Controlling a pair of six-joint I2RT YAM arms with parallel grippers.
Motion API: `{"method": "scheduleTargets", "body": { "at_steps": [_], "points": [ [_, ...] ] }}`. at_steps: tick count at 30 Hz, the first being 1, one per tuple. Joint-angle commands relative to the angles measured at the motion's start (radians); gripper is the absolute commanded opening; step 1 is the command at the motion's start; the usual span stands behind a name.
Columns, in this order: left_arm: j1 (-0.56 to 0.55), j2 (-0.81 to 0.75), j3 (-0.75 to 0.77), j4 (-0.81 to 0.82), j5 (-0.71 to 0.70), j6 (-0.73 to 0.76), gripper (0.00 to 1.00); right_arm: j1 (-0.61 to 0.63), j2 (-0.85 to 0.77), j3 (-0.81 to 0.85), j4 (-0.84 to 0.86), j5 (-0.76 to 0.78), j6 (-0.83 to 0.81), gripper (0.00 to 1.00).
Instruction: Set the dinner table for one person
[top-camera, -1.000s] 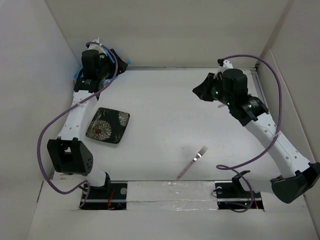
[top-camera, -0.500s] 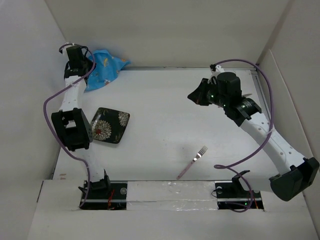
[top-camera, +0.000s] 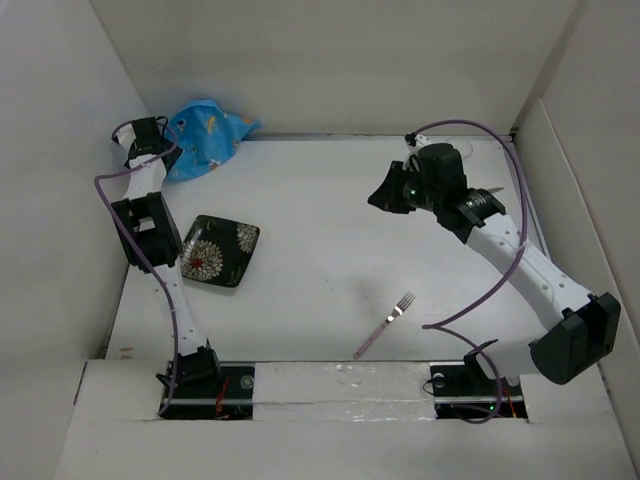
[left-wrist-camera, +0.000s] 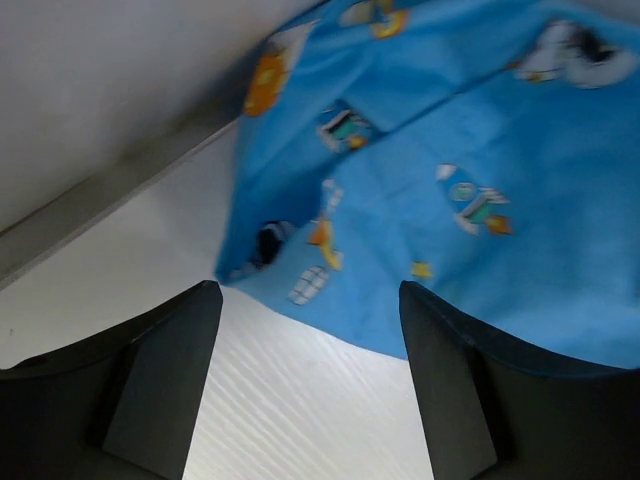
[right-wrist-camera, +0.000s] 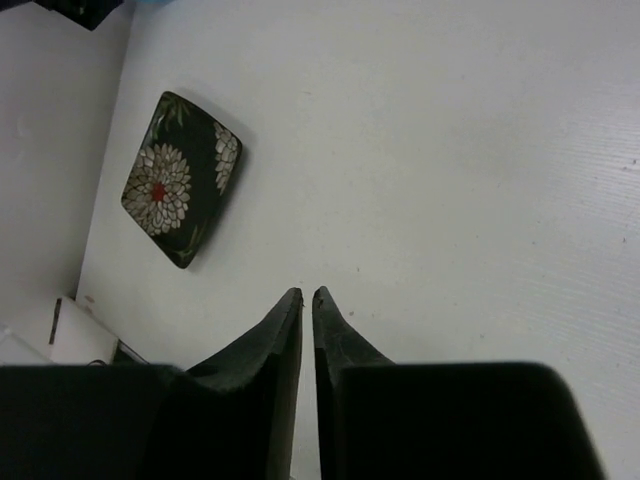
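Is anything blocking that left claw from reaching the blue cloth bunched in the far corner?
Nothing visible. The left gripper, jaws open, faces the crumpled blue cartoon-printed cloth placemat directly, with only bare white matte tabletop below. The black floral square plate lies nearer the arm bases, out of the way.

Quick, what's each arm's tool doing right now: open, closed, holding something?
Left tool: open wide, empty, facing the blue placemat.
Right tool: nearly closed, just a slit between its fingers, holding nothing.
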Motion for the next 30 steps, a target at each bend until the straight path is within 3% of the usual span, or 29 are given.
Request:
{"method": "scheduleTargets", "body": {
  "at_steps": [1, 2, 5, 10, 12, 14, 19, 21, 23, 26, 30],
  "points": [
    [0.017, 0.019, 0.062, -0.027, -0.018, -0.013, 0.69, 0.004, 0.023, 0.055, -0.007, -0.018, -0.012, 0.17],
    [0.017, 0.045, 0.069, -0.027, -0.010, -0.018, 0.70, 0.004, 0.028, 0.053, -0.005, -0.021, -0.007, 0.24],
    [0.017, 0.097, 0.103, -0.010, 0.002, -0.021, 0.70, 0.004, 0.051, 0.055, -0.001, -0.059, -0.002, 0.32],
    [0.017, 0.192, 0.187, 0.019, 0.034, -0.032, 0.61, 0.032, 0.083, 0.075, -0.034, -0.059, 0.001, 0.33],
    [0.017, 0.215, 0.201, 0.030, 0.083, -0.038, 0.34, 0.050, 0.091, 0.090, -0.057, -0.048, 0.004, 0.32],
    [0.017, 0.209, 0.194, 0.070, 0.163, -0.045, 0.00, 0.059, 0.102, 0.110, -0.064, -0.042, 0.004, 0.32],
    [-0.078, 0.035, 0.086, 0.240, 0.296, -0.085, 0.00, 0.081, 0.114, 0.137, -0.036, -0.019, 0.014, 0.31],
    [-0.144, -0.028, 0.109, 0.254, 0.349, -0.102, 0.00, 0.081, 0.123, 0.160, -0.033, -0.002, 0.010, 0.30],
    [-0.232, -0.077, 0.211, 0.277, 0.375, -0.130, 0.00, 0.081, 0.138, 0.200, -0.040, 0.025, -0.010, 0.19],
    [-0.288, -0.114, 0.243, 0.286, 0.399, -0.153, 0.00, 0.068, 0.151, 0.226, -0.057, 0.048, -0.027, 0.15],
    [-0.382, -0.219, 0.177, 0.336, 0.410, -0.183, 0.00, 0.048, 0.154, 0.288, -0.083, 0.080, -0.047, 0.13]
  ]
}}
